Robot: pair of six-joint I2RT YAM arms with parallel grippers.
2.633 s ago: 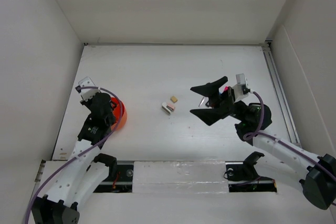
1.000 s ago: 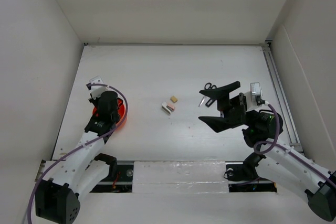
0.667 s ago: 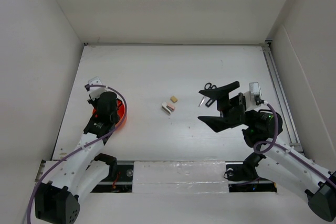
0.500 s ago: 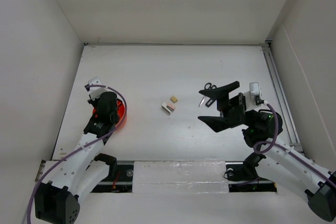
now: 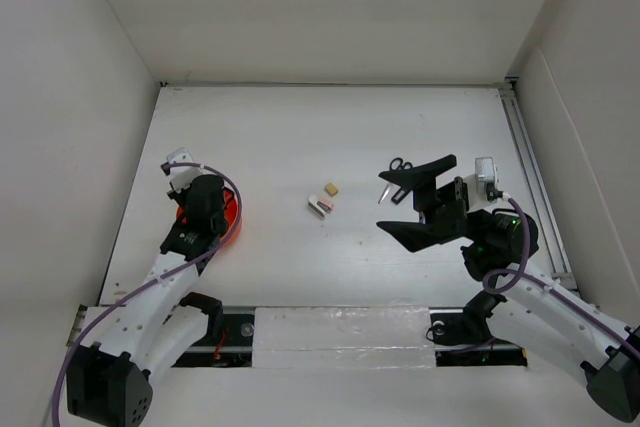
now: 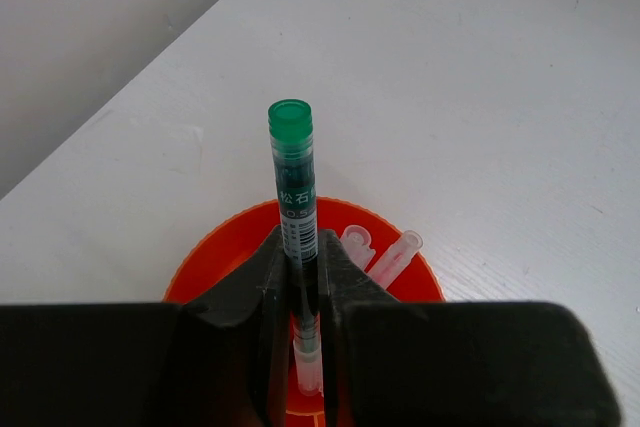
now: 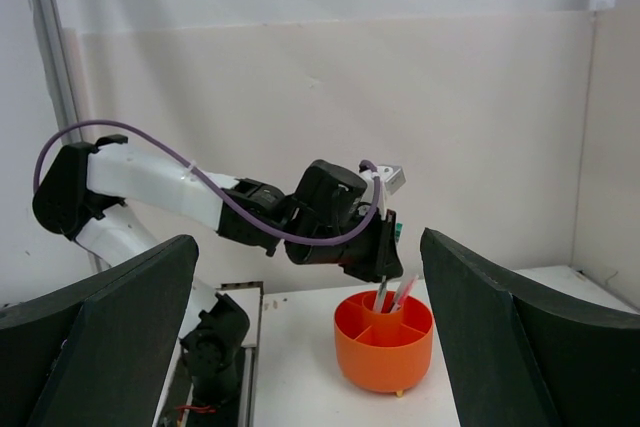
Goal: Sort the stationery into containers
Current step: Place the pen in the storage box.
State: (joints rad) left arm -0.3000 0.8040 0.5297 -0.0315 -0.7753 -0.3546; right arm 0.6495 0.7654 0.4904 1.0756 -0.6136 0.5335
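We are clenching the left fingers [image 6: 250,292] on a thin dark pen with a green cap [image 6: 292,172]. We are holding it upright over the small round orange plastic cup [image 6: 215,247], with its lower end reaching down within the rim beside two clear-capped pens [image 6: 385,252]. The cup is sitting at the left of the white worktop [image 5: 300,127]. The right fingers [image 5: 425,169] are hanging spread wide and empty over the right side, just near the black-handled scissors [image 5: 397,163]. A small tan eraser [image 5: 330,188] and a white-and-pink stapler [image 5: 321,206] are lying close together mid-worktop.
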